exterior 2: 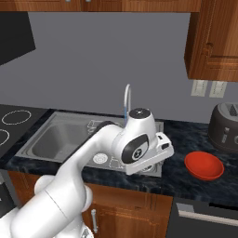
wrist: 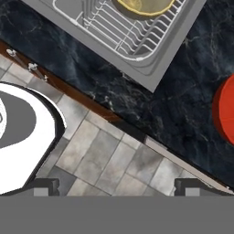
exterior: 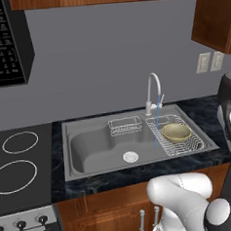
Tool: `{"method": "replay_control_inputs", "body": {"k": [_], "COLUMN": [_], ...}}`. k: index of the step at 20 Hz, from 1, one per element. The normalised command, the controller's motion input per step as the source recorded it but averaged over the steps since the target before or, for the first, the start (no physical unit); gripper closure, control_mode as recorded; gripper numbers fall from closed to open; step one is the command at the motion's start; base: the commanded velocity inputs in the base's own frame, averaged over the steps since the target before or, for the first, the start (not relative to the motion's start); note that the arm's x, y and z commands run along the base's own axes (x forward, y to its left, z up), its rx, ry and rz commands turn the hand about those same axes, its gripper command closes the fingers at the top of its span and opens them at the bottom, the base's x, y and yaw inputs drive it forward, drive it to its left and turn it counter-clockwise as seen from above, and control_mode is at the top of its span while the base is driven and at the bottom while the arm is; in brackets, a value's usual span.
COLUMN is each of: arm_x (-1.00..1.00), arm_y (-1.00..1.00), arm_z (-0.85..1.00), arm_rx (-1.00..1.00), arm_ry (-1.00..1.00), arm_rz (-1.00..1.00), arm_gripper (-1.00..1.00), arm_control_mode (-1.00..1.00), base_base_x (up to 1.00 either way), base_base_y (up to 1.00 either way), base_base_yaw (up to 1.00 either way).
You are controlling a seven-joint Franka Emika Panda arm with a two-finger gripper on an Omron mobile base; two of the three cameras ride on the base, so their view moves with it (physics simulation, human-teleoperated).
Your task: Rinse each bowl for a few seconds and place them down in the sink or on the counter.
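Dark marbled counter runs over brown cabinets, with grey tiled floor below the counter edge in the hand view. The gripper hangs over that front edge, jaws spread wide and holding nothing. The tan bowl sits in the wire rack of the sink, ahead of the gripper, beside a thin stream from the tap. The red bowl rests on the counter off to the gripper's side, near a dark appliance.

Risks, as judged: a descent from this position would meet the counter edge instead of a bowl. The shallow, glossy red bowl may slip from a rim pinch.
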Motion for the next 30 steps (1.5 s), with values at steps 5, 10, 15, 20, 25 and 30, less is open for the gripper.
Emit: {"method": "replay_control_inputs", "body": {"k": [5, 10, 15, 20, 25, 30], "arm_x": [0.09, 0.09, 0.04, 0.02, 0.10, 0.16], "arm_y": [-0.15, -0.15, -0.14, -0.11, -0.10, -0.10], "arm_z": [0.00, 0.00, 0.00, 0.00, -0.04, -0.06], "arm_rx": [0.00, 0.00, 0.00, 0.00, 0.00, 0.00], "arm_ry": [0.00, 0.00, 0.00, 0.00, 0.00, 0.00], "arm_rz": [0.00, 0.00, 0.00, 0.00, 0.00, 0.00], "arm_gripper": [-1.00, -1.00, -1.00, -1.00, -1.00, -1.00], "arm_control_mode": [-1.00, -1.00, -1.00, -1.00, -1.00, -1.00], "base_base_x": [0.00, 0.00, 0.00, 0.00, 0.00, 0.00], "base_base_y": [0.00, 0.00, 0.00, 0.00, 0.00, 0.00], "base_base_yaw": [0.00, 0.00, 0.00, 0.00, 0.00, 0.00]}}
